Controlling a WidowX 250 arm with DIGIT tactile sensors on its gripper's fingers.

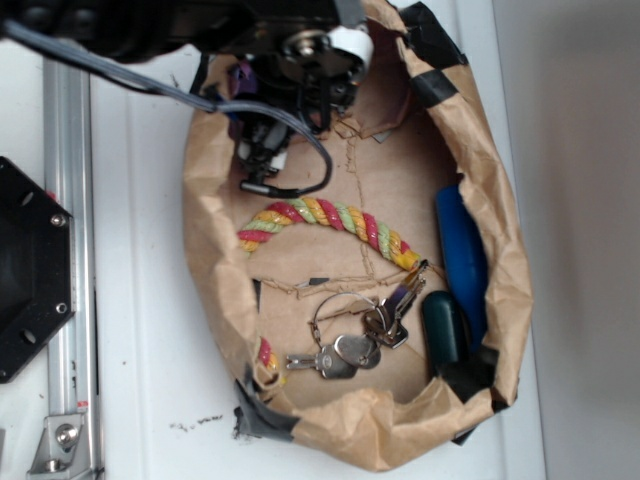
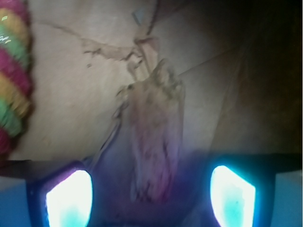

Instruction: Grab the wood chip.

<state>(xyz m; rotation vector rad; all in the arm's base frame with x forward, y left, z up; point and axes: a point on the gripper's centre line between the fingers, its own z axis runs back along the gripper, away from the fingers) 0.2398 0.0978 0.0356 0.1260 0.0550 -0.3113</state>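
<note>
Half done at best: gripper (image 2: 150, 198) is spread wide with a finger on either side of the wood chip (image 2: 156, 137), which lies flat between them on the paper; closing and lifting remain.

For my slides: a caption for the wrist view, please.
Open gripper straddling the wood chip on brown paper, multicoloured rope at left.

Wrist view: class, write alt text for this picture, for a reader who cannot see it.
A jagged, elongated wood chip lies on brown paper, running lengthwise between the two glowing fingertips of the open gripper at the bottom edge. A multicoloured rope runs down the left edge, apart from the chip. The picture is blurred and dim at the right.
</note>
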